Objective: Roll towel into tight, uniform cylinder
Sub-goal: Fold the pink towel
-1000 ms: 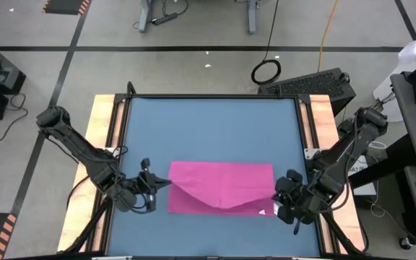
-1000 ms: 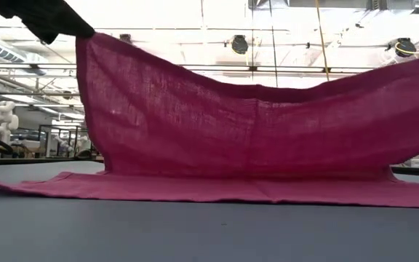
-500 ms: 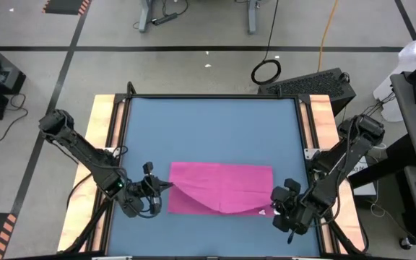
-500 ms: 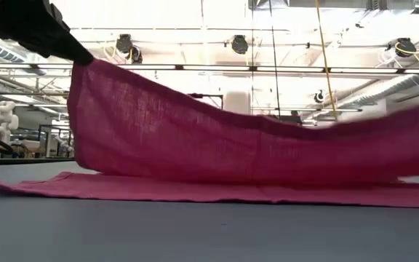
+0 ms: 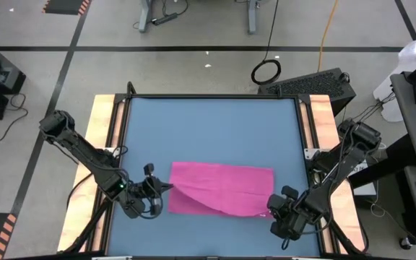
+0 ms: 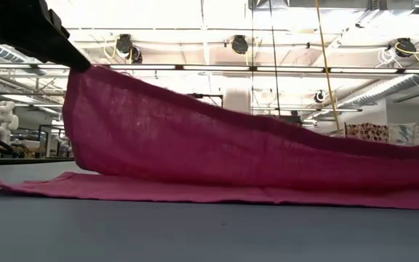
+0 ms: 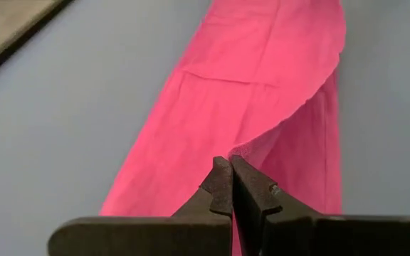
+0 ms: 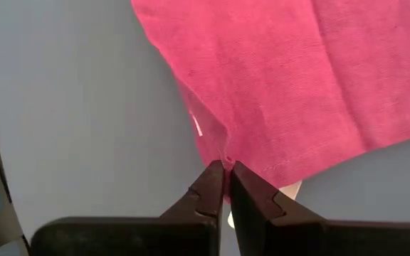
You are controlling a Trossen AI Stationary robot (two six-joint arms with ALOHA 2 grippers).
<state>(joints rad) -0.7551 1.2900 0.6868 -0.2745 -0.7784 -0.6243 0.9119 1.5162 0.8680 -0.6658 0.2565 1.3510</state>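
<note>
You see the blue tabletop [image 5: 208,130] carrying the magenta towel [image 5: 222,189] near its front edge; your left pincer [image 5: 166,186] pinches and lifts one corner, your right pincer [image 5: 269,211] clamps the opposite corner

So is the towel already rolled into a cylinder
No, the towel is only folded flat on the table, one edge pinched up by both grippers.

Right claw [image 5: 271,214] off-frame in low view; towel's [image 6: 217,156] right end cropped.
</note>
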